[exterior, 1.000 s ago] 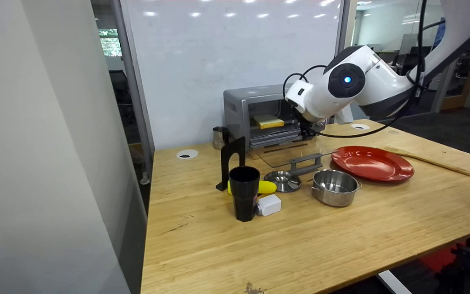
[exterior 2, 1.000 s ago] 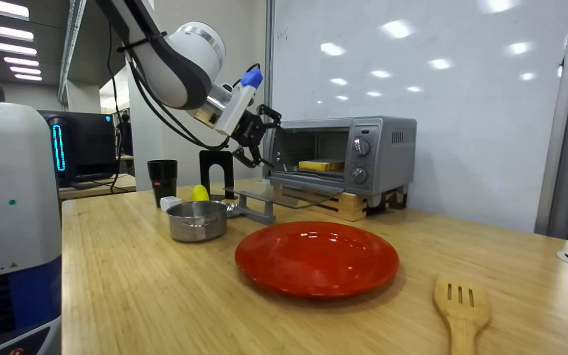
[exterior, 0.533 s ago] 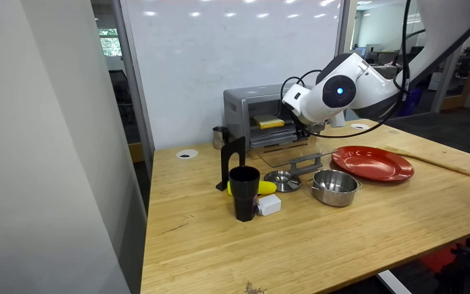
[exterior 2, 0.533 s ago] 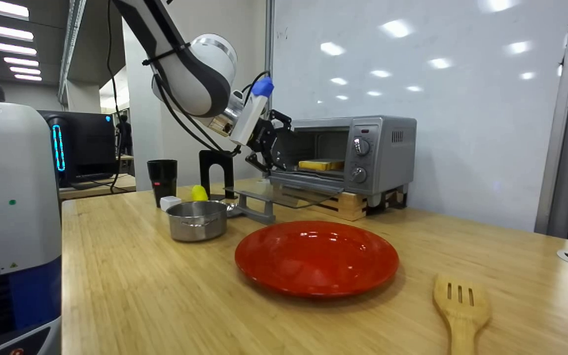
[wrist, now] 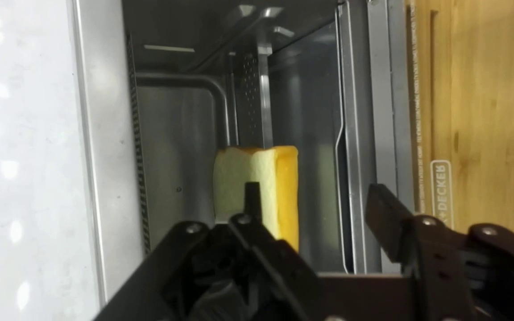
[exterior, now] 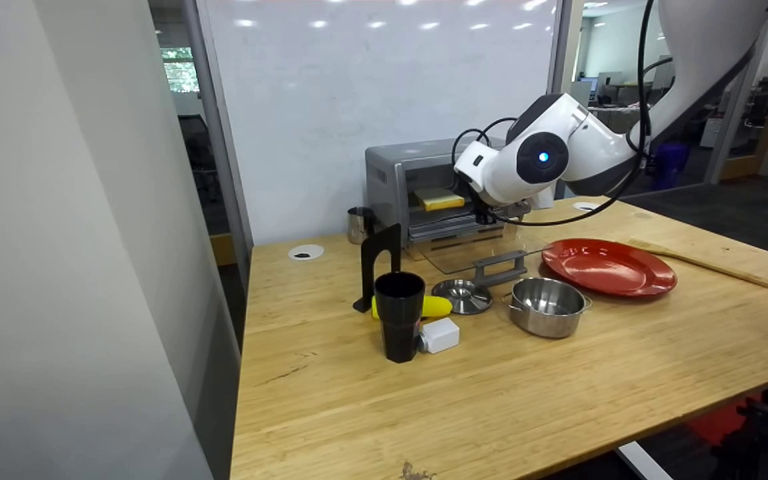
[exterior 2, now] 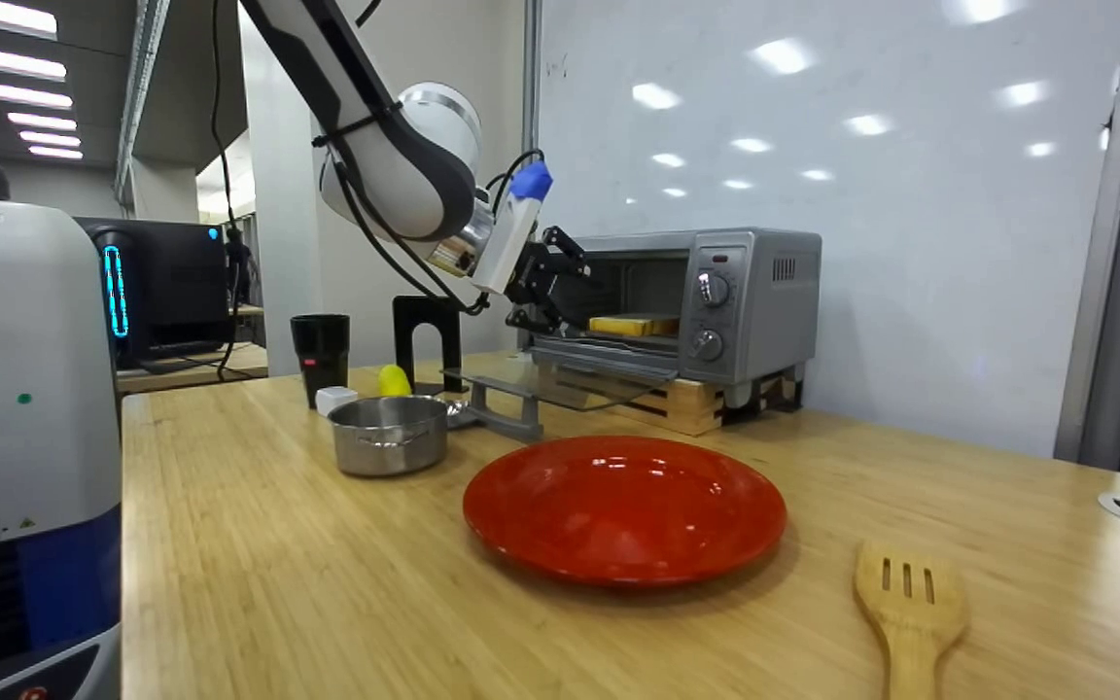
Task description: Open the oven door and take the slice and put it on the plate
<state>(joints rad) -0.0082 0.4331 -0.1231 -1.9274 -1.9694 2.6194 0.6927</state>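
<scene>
The oven door (exterior: 454,251) is lowered open in both exterior views, with its glass lying over the table and its grey handle (exterior 2: 507,413) at the front. The slice (wrist: 261,178), pale with a yellow-orange crust, lies inside the oven. It also shows in both exterior views (exterior: 439,199) (exterior 2: 633,326). The red plate (exterior 2: 623,515) rests on the table in front of the oven and holds nothing. My gripper (wrist: 315,198) is open and empty at the oven mouth (exterior 2: 579,297). In the wrist view one finger overlaps the slice; the other is over the oven's lower front edge. Contact cannot be told.
The oven (exterior 2: 754,301) stands on a wooden crate. A steel pot (exterior: 549,307), lid (exterior: 462,297), black cup (exterior: 399,320), white bottle (exterior: 440,335), yellow object (exterior: 436,306) and black stand (exterior: 367,273) stand near the door. A wooden spatula (exterior 2: 910,603) lies by the plate.
My open gripper has moved toward the oven opening and slightly down. The door, the slice and the plate have not moved.
</scene>
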